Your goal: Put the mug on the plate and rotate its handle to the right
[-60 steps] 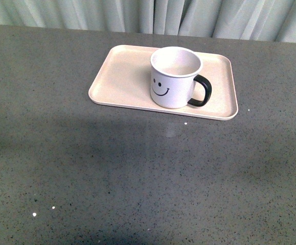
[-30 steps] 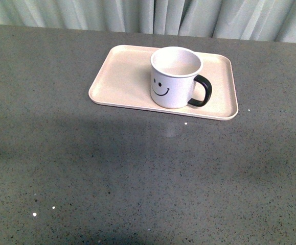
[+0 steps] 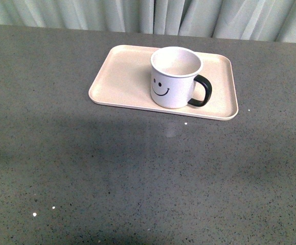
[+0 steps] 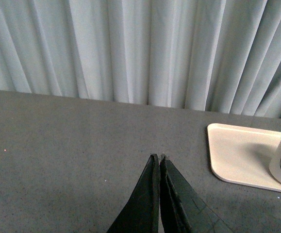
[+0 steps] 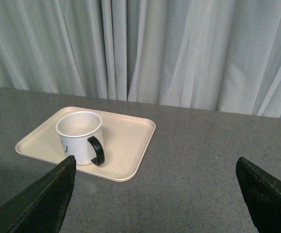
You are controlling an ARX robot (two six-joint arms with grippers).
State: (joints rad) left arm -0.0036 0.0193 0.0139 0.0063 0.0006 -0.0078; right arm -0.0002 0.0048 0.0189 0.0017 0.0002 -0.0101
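1. The mug (image 3: pixel 174 76) stands upright on the plate (image 3: pixel 122 76), toward 3 o'clock from the plate's centre, with its base inside the raised rim.
2. In the front view the mug's black handle (image 3: pixel 203 91) points to roughly 4 o'clock. The smiley face (image 3: pixel 160 88) faces about 7 o'clock.
3. The plate lies flat on the grey speckled table (image 3: pixel 137 173), toward 12 o'clock, near the pale curtain (image 4: pixel 130 48).
4. The left hand (image 4: pixel 159 158) has its fingers pressed together with nothing between them. It sits over the table, apart from the plate.
5. The right hand (image 5: pixel 156 159) is spread wide and empty, well apart from the mug.
6. The left wrist view cuts the mug at the frame edge, so the mug appears only in part there.
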